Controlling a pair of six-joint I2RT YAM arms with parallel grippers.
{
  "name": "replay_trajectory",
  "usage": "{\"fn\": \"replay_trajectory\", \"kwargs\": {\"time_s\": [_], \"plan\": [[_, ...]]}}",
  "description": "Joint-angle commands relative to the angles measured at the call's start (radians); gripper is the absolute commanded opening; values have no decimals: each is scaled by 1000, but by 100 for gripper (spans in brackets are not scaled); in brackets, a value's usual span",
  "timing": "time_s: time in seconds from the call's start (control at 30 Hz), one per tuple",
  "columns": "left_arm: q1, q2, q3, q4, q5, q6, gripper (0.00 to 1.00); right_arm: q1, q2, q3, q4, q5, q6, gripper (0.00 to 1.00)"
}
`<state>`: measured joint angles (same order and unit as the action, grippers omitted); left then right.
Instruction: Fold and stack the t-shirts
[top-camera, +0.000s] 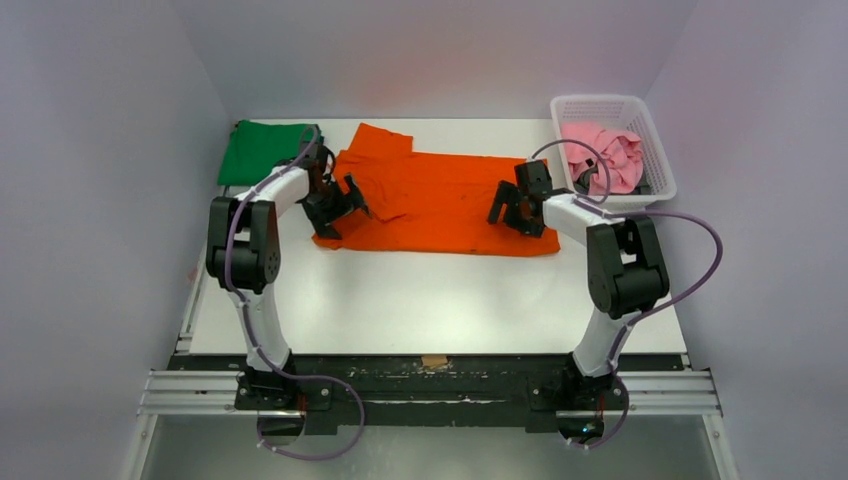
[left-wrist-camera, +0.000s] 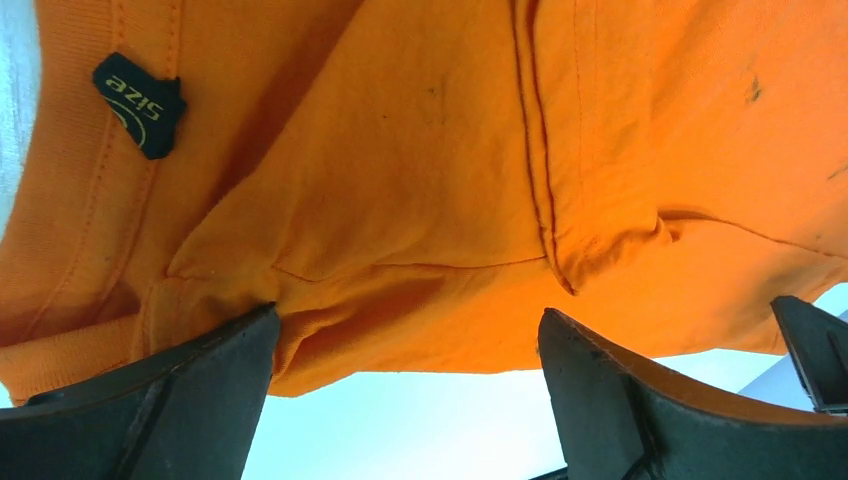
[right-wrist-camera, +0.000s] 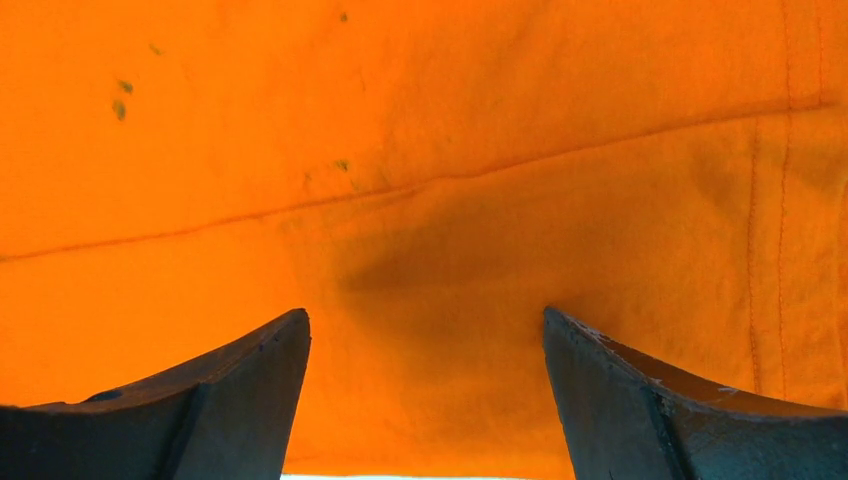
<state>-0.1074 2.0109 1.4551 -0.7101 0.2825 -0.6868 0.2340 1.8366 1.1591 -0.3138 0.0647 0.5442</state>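
From above, your left end effector (top-camera: 352, 196) and right end effector (top-camera: 503, 208) sit over opposite ends of the orange t-shirt (top-camera: 440, 200), which lies between them on the table (top-camera: 420, 290). Left wrist: jaws wide apart, nothing gripped, shirt fabric just ahead. Right wrist: jaws spread too, orange fabric beneath and ahead.

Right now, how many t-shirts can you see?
3: green t-shirt folded at back left, orange t-shirt spread in the middle, pink t-shirt in the basket; others may hide beneath.
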Motion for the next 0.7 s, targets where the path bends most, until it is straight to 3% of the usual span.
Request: {"fn": "replay_trajectory", "kwargs": {"time_s": [0.0, 0.27, 0.53, 0.67], "plan": [[0, -20, -93, 18, 44, -8, 100, -5, -62, -120, -5, -30, -1, 84], [-45, -269, -441, 92, 13, -70, 100, -5, -229, -330, -25, -13, 6, 84], [-199, -510, -750, 92, -47, -194, 100, -5, -435, -481, -135, 30, 66, 84], [-225, -673, -868, 32, -94, -262, 100, -6, -542, -553, -228, 63, 122, 84]]}}
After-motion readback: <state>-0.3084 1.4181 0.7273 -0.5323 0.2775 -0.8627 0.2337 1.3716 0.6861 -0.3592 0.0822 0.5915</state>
